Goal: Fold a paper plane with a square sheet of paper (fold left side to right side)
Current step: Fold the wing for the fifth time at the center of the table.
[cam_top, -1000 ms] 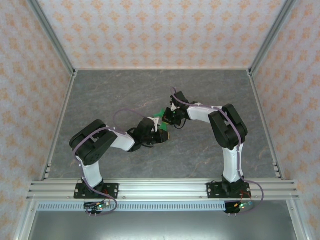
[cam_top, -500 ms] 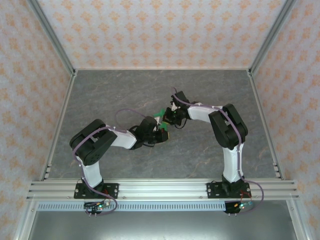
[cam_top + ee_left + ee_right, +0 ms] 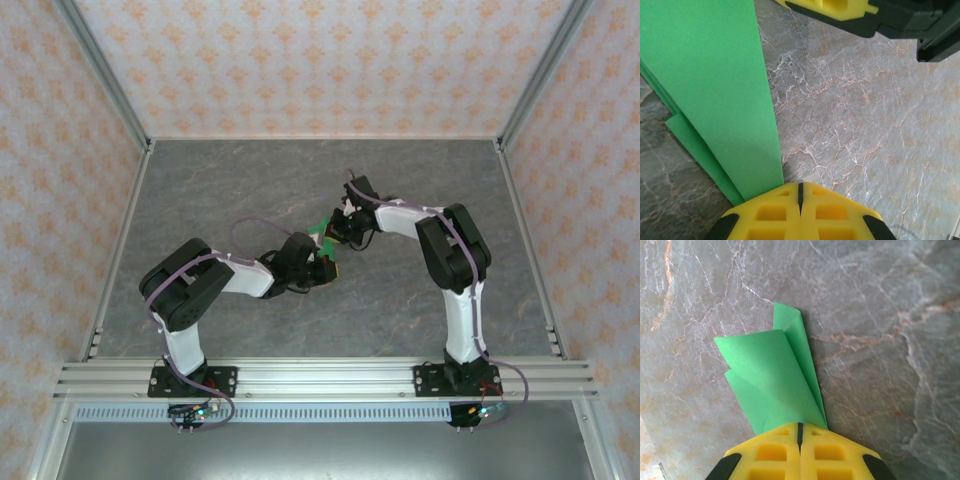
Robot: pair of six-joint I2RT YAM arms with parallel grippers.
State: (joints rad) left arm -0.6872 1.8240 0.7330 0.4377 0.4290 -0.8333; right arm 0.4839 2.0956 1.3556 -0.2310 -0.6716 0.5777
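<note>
Right gripper grasps the bright green, pointed paper plane; left gripper, clenched against its edge, should press creases firmly.

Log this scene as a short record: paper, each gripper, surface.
paper: folded green paper, layered flaps narrowing toward the right gripper's fingertips
right gripper: right gripper, shut on the paper's narrow end
left gripper: left gripper, shut, tips against the paper's edge; whether it pinches the paper is unclear
surface: grey marbled table
</note>
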